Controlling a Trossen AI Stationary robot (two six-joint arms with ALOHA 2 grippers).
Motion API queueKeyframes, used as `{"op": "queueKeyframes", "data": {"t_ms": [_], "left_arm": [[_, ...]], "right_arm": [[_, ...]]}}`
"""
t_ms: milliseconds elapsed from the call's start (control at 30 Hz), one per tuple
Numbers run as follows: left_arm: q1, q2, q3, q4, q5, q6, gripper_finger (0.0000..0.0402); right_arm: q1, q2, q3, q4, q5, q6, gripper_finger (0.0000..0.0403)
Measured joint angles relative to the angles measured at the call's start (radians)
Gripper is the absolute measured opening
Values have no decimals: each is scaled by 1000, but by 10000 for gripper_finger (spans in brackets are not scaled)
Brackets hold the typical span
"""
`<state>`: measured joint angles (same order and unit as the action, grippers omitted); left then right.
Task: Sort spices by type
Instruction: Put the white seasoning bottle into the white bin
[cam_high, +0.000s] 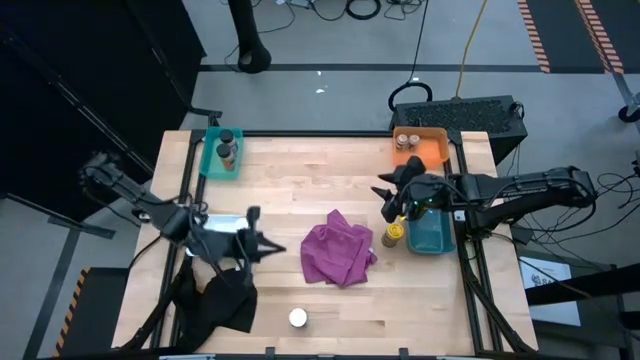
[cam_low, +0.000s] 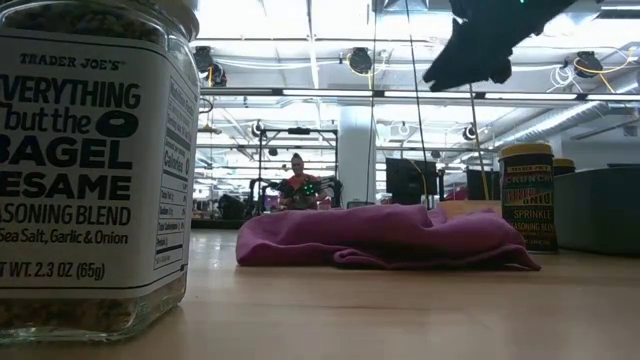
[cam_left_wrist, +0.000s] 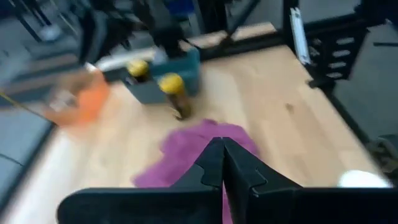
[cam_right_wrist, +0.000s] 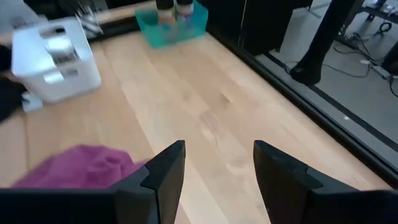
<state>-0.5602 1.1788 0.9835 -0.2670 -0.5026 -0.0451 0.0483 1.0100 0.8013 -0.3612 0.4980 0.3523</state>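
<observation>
A yellow-lidded spice jar (cam_high: 394, 234) (cam_left_wrist: 174, 93) (cam_low: 527, 195) stands upright on the table beside a dark blue tray (cam_high: 432, 236). A second yellow-lidded jar (cam_left_wrist: 138, 68) stands in that tray. A white-lidded jar (cam_high: 298, 318) stands near the table's near edge and fills the low view's left (cam_low: 90, 170). Two jars stand in the teal tray (cam_high: 222, 152) and two in the orange tray (cam_high: 420, 143). My right gripper (cam_high: 386, 203) (cam_right_wrist: 217, 168) is open, in the air just beyond the yellow-lidded jar. My left gripper (cam_high: 275, 250) (cam_left_wrist: 222, 168) is shut, left of the magenta cloth (cam_high: 340, 252).
The crumpled magenta cloth (cam_low: 385, 235) lies at the table's middle between the two grippers. A white bin (cam_right_wrist: 56, 59) shows under the left arm. Bare wood stretches between the teal tray and the cloth. A person (cam_low: 298, 180) sits far off in the room.
</observation>
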Motion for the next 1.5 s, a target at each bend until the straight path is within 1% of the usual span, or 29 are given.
{"op": "queueKeyframes", "data": {"t_ms": [133, 333, 433, 533, 700, 867, 1033, 1133, 1200, 1333, 1500], "left_arm": [[-66, 110, 124, -132, 1, -189, 5], [-139, 246, 313, -341, 22, -422, 5], [-159, 287, 354, -382, 75, -491, 5], [-170, 313, 356, -380, 86, -518, 15], [-168, 350, 353, -382, 84, -576, 63], [-164, 397, 353, -380, 84, -609, 134], [-159, 453, 352, -374, 84, -676, 217], [-159, 494, 352, -332, 85, -683, 262], [-160, 522, 352, -296, 85, -681, 286], [-161, 554, 352, -285, 87, -656, 311], [-162, 563, 352, -227, 88, -680, 315]], "right_arm": [[0, 0, 0, -64, -17, 1, 171], [1, 0, 0, -78, -92, 0, 171], [25, 0, 0, -77, -115, 1, 171], [75, 0, 0, -58, -111, -21, 171], [191, 0, 3, 27, -56, -81, 171], [269, 0, 33, 29, 11, -65, 171], [310, 0, 37, 28, 52, -48, 171], [314, 0, 37, 28, 58, -47, 171], [314, 0, 37, 28, 58, -47, 171], [314, 0, 37, 18, 55, -21, 171], [314, 0, 37, -2, 53, 3, 171]]}}
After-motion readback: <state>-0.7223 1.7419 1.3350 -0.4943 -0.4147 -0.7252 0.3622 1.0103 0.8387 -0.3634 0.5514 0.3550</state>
